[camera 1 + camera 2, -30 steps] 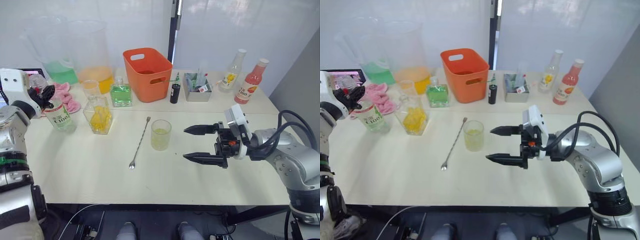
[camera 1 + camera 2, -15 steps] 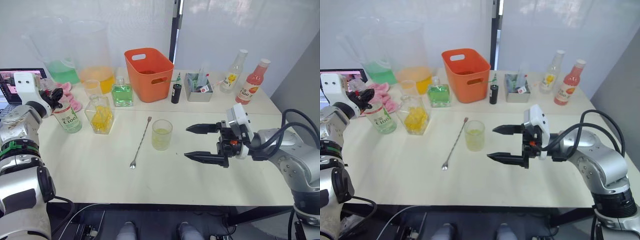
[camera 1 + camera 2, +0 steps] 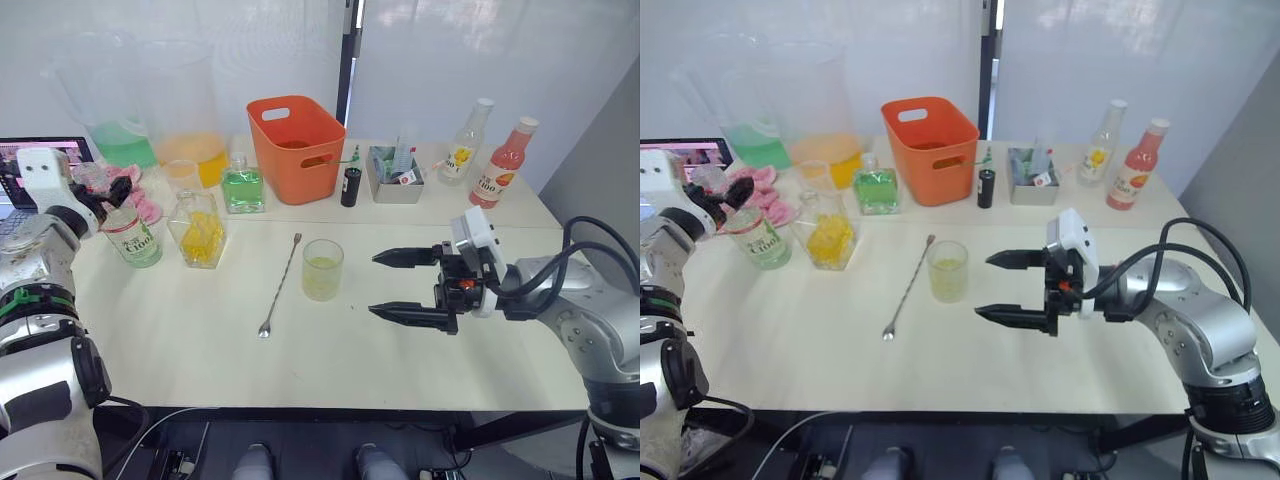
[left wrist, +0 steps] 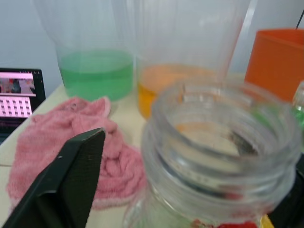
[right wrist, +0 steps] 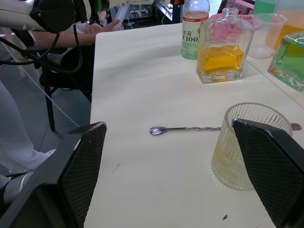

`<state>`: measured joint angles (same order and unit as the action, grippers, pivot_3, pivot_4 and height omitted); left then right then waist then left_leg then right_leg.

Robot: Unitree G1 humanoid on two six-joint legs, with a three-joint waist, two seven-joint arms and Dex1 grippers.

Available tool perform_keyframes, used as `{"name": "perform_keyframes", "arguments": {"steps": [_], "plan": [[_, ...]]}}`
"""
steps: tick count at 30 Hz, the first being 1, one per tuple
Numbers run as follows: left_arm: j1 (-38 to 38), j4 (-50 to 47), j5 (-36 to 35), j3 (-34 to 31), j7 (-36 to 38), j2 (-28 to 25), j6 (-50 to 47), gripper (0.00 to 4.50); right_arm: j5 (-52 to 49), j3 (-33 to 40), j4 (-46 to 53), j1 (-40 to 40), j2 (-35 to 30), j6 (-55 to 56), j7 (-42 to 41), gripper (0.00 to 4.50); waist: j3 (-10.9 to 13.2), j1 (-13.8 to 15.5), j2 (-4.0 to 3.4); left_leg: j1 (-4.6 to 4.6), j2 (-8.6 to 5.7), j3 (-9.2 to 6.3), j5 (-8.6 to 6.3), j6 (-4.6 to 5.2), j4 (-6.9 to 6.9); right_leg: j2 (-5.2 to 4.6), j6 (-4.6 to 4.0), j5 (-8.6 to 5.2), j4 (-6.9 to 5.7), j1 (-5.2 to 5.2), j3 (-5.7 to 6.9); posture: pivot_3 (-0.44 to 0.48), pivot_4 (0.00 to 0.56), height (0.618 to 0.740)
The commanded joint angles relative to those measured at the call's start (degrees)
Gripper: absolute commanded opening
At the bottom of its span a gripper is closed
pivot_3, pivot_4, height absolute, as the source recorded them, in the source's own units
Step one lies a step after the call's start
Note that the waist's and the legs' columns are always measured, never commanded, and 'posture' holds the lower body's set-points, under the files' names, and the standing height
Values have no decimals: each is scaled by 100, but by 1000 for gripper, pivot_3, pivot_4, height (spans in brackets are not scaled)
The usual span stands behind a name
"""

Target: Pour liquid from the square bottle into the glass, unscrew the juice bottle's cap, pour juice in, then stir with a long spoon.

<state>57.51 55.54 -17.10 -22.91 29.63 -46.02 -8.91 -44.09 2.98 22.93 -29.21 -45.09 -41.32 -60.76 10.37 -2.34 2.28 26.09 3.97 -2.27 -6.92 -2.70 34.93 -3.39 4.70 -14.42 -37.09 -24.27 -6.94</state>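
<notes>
Nearest you, the right hand (image 3: 405,286) hovers over the tabletop (image 3: 330,360) with its fingers spread wide, holding nothing. Just beyond its fingertips stands the glass (image 3: 322,269), with a little yellowish liquid in the bottom; the long spoon (image 3: 280,285) lies flat beside it, apart from it. Farther back at your left, the left hand (image 3: 108,192) has opened around the neck of the juice bottle (image 3: 133,237), whose mouth is open. An orange bin (image 3: 297,146) stands behind.
</notes>
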Motion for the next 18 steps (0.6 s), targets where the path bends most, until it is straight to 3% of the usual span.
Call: {"name": "perform_keyframes", "arguments": {"steps": [1, 11, 14, 18], "plan": [[270, -651, -212, -176, 14, -130, 87, 4434, -103, 139, 23, -117, -29, 40, -37, 4500, 0, 7, 0, 0, 0, 0, 0, 0, 1, 0, 0, 0, 0, 1, -1, 0, 150, 725], [603, -2586, -1066, -331, 557, -263, -720, 4434, -92, 238, -157, -225, -61, 88, -94, 4500, 2, -5, 2, 3, -1, 0, 3, -5, 0, 0, -1, 2, 1, 2, -3, 0, 150, 725], [40, -4172, -1951, -188, 1181, -308, -1889, 4434, 75, 231, -354, -283, -65, 217, -81, 4500, 1, -20, -1, -4, 0, 0, 3, -5, -1, 0, -1, 1, -6, 3, -4, 0, 150, 725], [-633, -5391, -2494, -151, 1350, -402, -2712, 4434, 202, 216, -547, -363, -47, 379, -81, 4500, 1, -26, 0, -4, 0, -1, 4, -6, 2, 0, -1, 1, -6, 3, -5, 0, 150, 725]]}}
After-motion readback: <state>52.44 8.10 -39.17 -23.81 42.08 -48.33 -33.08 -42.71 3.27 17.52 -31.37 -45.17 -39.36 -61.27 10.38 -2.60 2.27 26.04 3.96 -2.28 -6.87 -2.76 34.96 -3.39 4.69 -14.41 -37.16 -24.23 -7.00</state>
